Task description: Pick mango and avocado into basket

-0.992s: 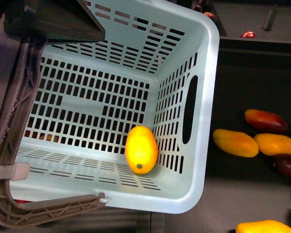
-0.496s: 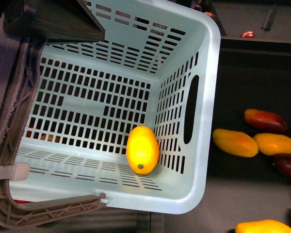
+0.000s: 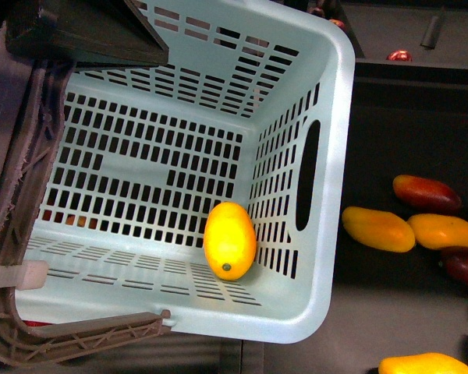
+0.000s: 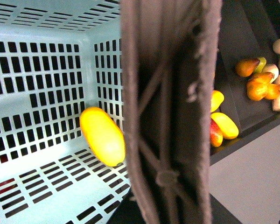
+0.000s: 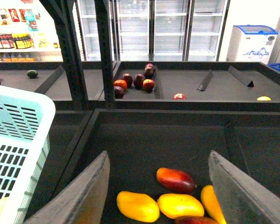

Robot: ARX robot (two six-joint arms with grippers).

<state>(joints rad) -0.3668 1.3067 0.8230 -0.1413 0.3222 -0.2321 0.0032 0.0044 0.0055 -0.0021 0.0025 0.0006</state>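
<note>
Resting inside one basket point(image 3: 339, 156): one mango point(image 3: 229, 240).

In the front view, cut off at the bottom edge: a yellow fruit point(image 3: 421, 364); at the right edge, a red fruit point(image 3: 465, 266). Hidden behind the handle point(image 3: 15, 179): the left side of the basket point(image 3: 331, 156). Through the floor slots, reddish bits point(image 3: 72, 221), too small to tell. In the left wrist view, blurred and filling the middle: the handle, covering the basket's corner and part of a yellow piece point(image 4: 216, 101) beyond. In the right wrist view, far back, a green speck point(image 5: 32, 73), too small to name.
</note>
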